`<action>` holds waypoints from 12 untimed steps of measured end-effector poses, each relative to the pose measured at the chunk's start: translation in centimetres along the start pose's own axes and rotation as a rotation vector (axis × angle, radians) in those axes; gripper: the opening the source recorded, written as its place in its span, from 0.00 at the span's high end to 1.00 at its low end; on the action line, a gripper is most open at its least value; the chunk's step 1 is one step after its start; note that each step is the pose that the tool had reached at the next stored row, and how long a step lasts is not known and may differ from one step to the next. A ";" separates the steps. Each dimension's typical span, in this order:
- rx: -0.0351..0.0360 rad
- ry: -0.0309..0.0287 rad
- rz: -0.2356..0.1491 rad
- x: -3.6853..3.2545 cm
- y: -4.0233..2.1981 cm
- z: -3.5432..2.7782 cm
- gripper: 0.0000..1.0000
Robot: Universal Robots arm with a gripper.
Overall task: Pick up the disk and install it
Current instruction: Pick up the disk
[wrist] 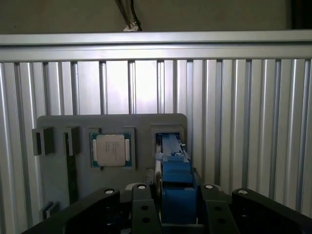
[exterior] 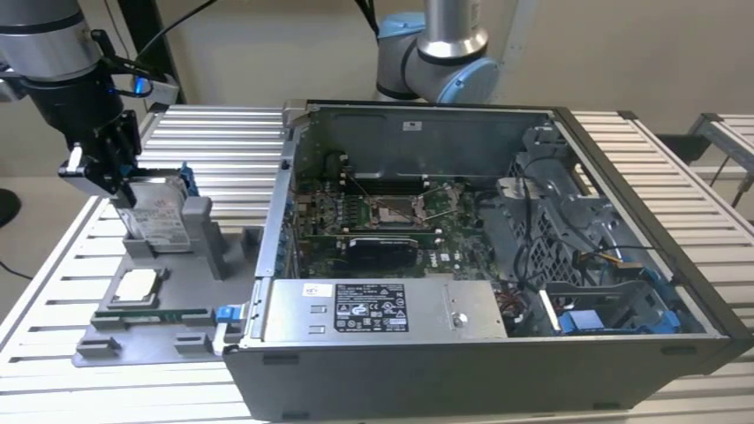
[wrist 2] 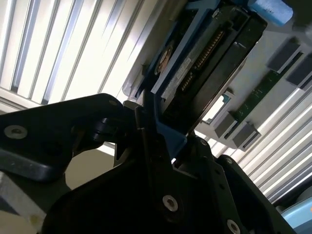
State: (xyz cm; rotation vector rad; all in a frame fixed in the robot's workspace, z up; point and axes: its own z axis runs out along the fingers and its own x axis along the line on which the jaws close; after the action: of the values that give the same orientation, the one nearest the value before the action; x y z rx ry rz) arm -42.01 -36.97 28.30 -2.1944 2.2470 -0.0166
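Nearest the exterior view's camera, at six o'clock, the grey box (exterior: 377, 309) lies inside the open case (exterior: 707, 309); at eight o'clock a tray (exterior: 141, 343) carries the chip (exterior: 136, 287). Just beyond the chip, at nine o'clock, the disk (exterior: 159, 216) stands on edge in the tray's stand (exterior: 212, 238), with the gripper (exterior: 118, 181) on its upper end. Both wrist views show the fingers (wrist: 144, 209) clenched on the disk's blue bracket, one on each side, so I judge the grasp made. The disk's lower end looks to sit in the stand; whether it has cleared the slot I cannot tell. Installing is not done: the disk is well apart from the case, and the bay (exterior: 589, 318) at four o'clock, with its blue fittings, lies far across from it. Farther off, the board (exterior: 389, 212) lies mid-case, and the arm (exterior: 448, 53) rises at twelve o'clock
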 end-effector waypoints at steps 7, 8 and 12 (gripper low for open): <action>-0.0001 0.0021 0.004 -0.15 0.01 0.01 1.00; -0.0001 0.0021 0.004 -0.15 0.01 0.01 1.00; 0.0000 0.0022 0.004 -0.15 0.01 0.02 1.00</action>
State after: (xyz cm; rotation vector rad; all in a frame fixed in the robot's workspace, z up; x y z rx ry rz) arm -42.01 -36.83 28.28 -2.1910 2.2525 -0.0190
